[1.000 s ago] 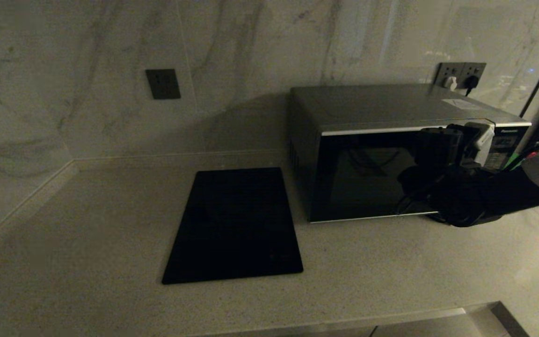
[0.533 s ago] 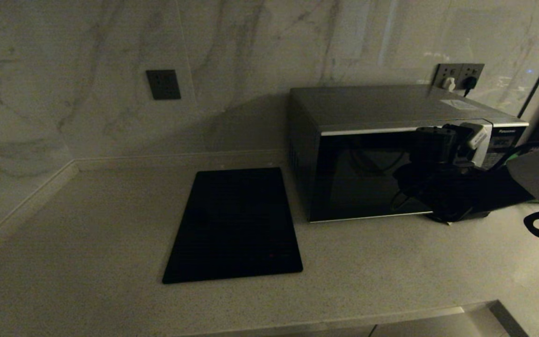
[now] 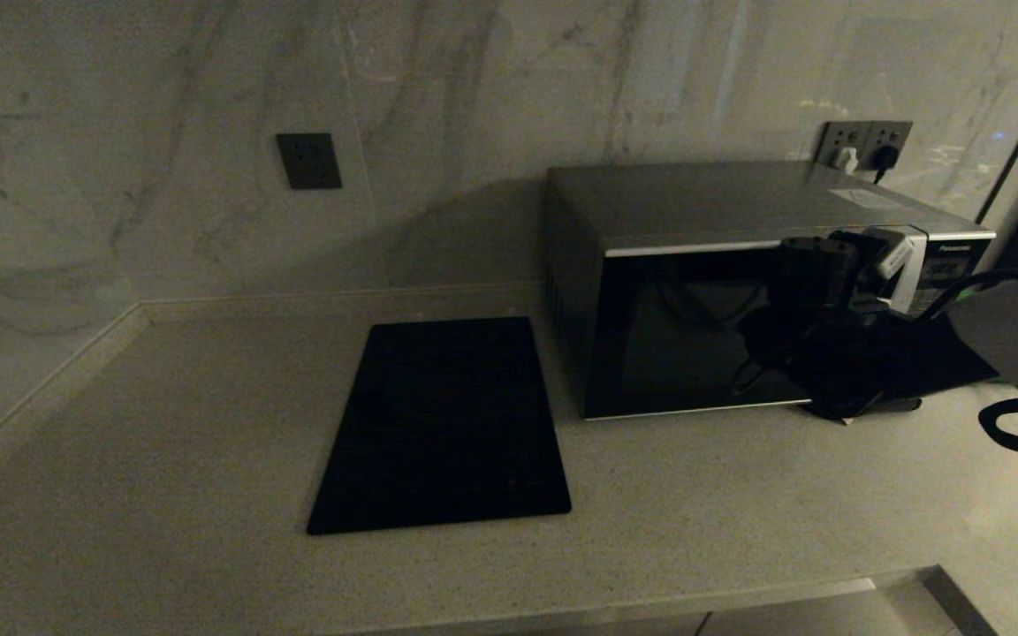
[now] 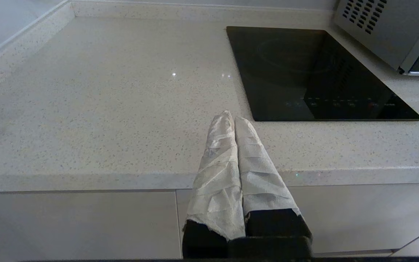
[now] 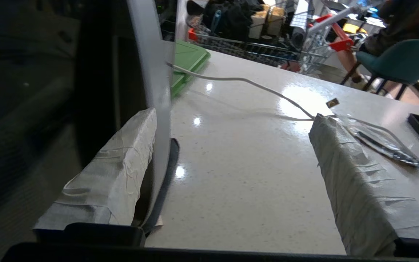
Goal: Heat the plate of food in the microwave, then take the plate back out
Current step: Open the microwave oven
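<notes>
The microwave stands at the back right of the counter, its dark glass door looking closed. My right gripper is at the door's right edge, beside the button panel. In the right wrist view the right gripper is open, and one taped finger lies against the curved silver strip; the other finger is far off over the counter. The left gripper is shut on nothing, well above the counter's front edge. The plate of food is out of view.
A flat black panel is set in the counter left of the microwave. Past the microwave's right side lie a green board, a white cable and a clear sachet. Wall sockets sit behind the oven.
My right arm has shifted a little to the left at the door's right edge. The door and the left arm have not visibly moved.
</notes>
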{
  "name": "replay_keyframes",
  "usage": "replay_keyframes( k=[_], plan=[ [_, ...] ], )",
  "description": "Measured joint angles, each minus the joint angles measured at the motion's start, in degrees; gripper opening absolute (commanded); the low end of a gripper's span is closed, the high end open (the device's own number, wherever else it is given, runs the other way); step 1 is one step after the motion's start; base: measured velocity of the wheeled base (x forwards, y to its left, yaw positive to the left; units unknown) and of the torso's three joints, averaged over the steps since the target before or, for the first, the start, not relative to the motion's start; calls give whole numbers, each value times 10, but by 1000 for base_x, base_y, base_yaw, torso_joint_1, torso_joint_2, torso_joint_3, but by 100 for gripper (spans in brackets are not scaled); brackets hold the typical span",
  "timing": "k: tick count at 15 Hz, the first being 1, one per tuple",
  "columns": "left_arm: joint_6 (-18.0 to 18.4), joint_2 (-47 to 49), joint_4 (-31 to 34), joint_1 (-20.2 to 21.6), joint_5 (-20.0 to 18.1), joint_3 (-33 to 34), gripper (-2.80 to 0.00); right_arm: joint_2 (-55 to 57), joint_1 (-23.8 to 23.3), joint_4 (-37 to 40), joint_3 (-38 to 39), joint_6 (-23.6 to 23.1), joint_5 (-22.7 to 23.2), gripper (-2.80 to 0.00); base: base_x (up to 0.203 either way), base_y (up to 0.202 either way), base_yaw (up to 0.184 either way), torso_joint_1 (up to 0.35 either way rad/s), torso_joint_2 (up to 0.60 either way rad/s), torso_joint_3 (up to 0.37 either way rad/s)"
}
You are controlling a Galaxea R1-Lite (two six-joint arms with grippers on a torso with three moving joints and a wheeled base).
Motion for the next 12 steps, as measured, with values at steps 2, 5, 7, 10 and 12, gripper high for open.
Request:
replay_keyframes(
  k=[2,5,7,10,12],
  plan=[
    [0,0,0,0,0,0,-280,0,13,-15,8,-5,5,0,0,0,0,0,0,0],
    [0,0,0,0,0,0,-280,-2,26,-21,19,-8,3,0,0,0,0,0,0,0],
    [0,0,0,0,0,0,-280,-1,27,-22,21,-9,2,0,0,0,0,0,0,0],
    [0,0,0,0,0,0,-280,0,24,-21,21,-10,1,0,0,0,0,0,0,0],
    [0,0,0,0,0,0,-280,1,21,-21,27,-9,1,0,0,0,0,0,0,0]
  ],
)
